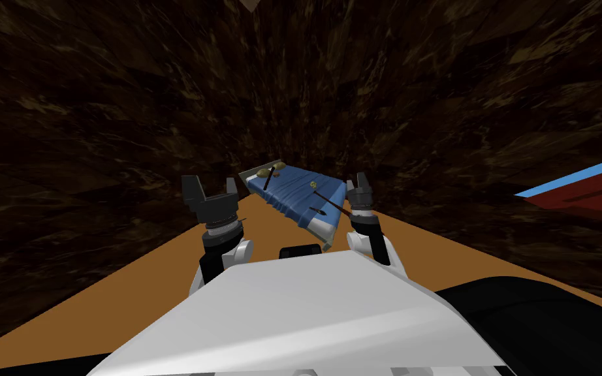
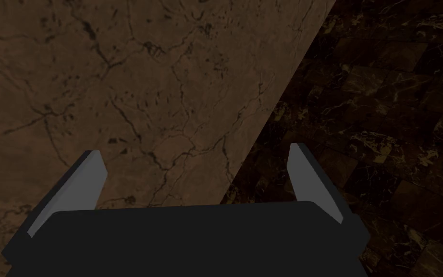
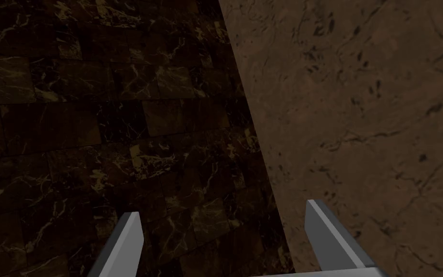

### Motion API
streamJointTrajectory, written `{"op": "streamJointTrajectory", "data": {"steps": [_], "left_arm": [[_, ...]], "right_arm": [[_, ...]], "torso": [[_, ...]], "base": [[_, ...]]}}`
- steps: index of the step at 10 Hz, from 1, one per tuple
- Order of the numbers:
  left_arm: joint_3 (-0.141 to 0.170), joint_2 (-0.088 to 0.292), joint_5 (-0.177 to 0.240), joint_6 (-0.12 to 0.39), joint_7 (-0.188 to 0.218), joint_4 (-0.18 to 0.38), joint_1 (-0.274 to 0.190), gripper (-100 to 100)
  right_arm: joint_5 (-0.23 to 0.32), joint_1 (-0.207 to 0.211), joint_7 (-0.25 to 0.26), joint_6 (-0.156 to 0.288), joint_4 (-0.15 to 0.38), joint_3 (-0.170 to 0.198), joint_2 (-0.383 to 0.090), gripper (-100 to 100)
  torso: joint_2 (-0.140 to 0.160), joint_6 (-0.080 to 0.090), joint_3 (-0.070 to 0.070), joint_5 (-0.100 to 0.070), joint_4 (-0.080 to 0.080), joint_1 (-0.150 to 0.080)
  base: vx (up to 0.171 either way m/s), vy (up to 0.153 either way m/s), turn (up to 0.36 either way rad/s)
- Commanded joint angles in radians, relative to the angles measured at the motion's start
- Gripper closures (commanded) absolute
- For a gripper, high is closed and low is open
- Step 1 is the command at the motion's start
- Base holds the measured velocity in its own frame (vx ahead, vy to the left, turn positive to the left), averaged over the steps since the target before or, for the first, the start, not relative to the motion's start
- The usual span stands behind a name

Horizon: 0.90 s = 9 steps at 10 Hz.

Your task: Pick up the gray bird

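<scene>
Bird cannot be told with certainty among the small things on the blue bed [image 1: 296, 192]; they are too small to name. The bed stands beyond both claws and between them, nearer to the right claw [image 1: 359, 181] than to the left claw [image 1: 212, 189]. On its cover lie thin dark sticks [image 1: 330, 202] and a small yellowish thing [image 1: 311, 185]. Both claws are raised over the orange floor [image 1: 97, 287], their fingers wide apart, holding nothing.

Small dark shape [image 1: 317, 211] (possibly the bird, too tiny to tell) on the blue bedspread [image 1: 290, 196], nearer end.
</scene>
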Motion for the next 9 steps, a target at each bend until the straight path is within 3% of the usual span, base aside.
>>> {"op": "streamJointTrajectory", "data": {"steps": [1, 4, 8, 9], "left_arm": [[0.0, 0.0, 0.0, 0.0, 0.0, 0.0, 0.0, 0], [0.0, 0.0, 0.0, 0.0, 0.0, 0.0, 0.0, 0], [0.0, 0.0, 0.0, 0.0, 0.0, 0.0, 0.0, 0], [0.0, 0.0, 0.0, 0.0, 0.0, 0.0, 0.0, 0]], "right_arm": [[0.016, -0.003, 0.007, -0.015, 0.016, 0.039, -0.036, -100], [0.044, -0.003, 0.02, -0.031, 0.058, 0.1, -0.057, -100], [0.095, 0.009, 0.045, -0.037, 0.169, 0.205, -0.085, -100], [0.095, 0.009, 0.045, -0.037, 0.175, 0.205, -0.085, -100]], "torso": [[0.0, 0.0, 0.0, 0.0, 0.0, 0.0], [0.001, 0.0, 0.001, 0.002, 0.0, 0.008], [0.001, 0.0, 0.001, 0.002, 0.0, 0.008], [0.001, 0.0, 0.001, 0.002, 0.0, 0.009]], "base": [[-0.013, 0.05, 0.042], [-0.017, 0.103, 0.039], [-0.021, 0.112, 0.071], [-0.005, 0.086, 0.012]]}}
